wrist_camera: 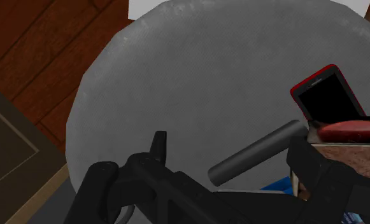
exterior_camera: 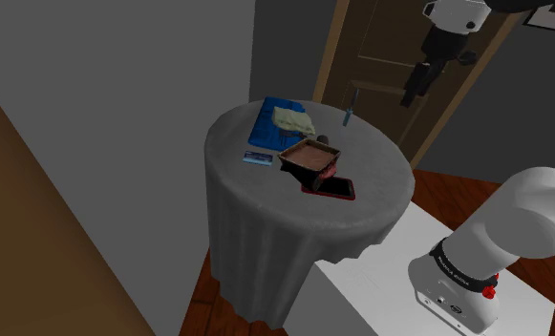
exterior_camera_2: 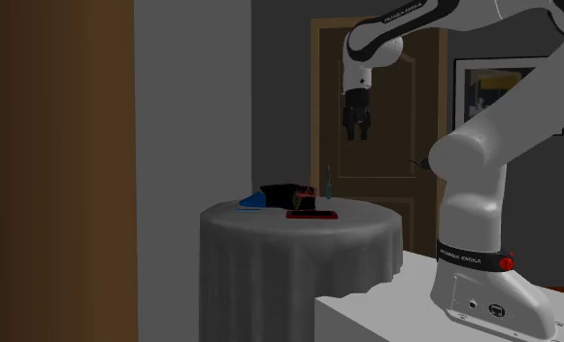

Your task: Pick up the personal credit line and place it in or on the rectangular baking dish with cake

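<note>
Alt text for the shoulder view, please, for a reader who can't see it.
A round grey-draped table holds a small blue card, a dish of brown cake, a red-edged phone and a flat blue item. The black tool hangs high above the table, in front of a wooden door.
</note>
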Controlling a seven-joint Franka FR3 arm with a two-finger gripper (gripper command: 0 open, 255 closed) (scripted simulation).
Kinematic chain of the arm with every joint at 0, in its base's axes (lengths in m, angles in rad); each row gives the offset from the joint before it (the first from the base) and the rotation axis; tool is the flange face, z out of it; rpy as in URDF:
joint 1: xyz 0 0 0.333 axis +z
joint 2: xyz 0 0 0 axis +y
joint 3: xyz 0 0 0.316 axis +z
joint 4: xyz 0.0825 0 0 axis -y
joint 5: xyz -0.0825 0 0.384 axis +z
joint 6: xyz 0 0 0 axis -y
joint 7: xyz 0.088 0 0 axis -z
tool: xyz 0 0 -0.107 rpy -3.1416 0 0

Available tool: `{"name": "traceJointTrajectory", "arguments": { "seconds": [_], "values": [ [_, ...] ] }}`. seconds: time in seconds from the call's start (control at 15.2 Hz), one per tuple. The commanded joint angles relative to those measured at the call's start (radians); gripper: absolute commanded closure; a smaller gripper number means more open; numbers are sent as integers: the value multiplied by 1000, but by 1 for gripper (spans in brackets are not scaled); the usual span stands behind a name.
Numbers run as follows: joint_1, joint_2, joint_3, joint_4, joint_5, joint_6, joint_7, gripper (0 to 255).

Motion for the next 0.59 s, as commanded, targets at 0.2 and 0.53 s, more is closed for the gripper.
{"name": "traceJointTrajectory", "arguments": {
  "seconds": [0.2, 0.53],
  "values": [
    [36, 30, -9, -59, 26, 135, -30, 0],
    [102, 110, -22, -133, 75, 364, -88, 0]
  ]
}}
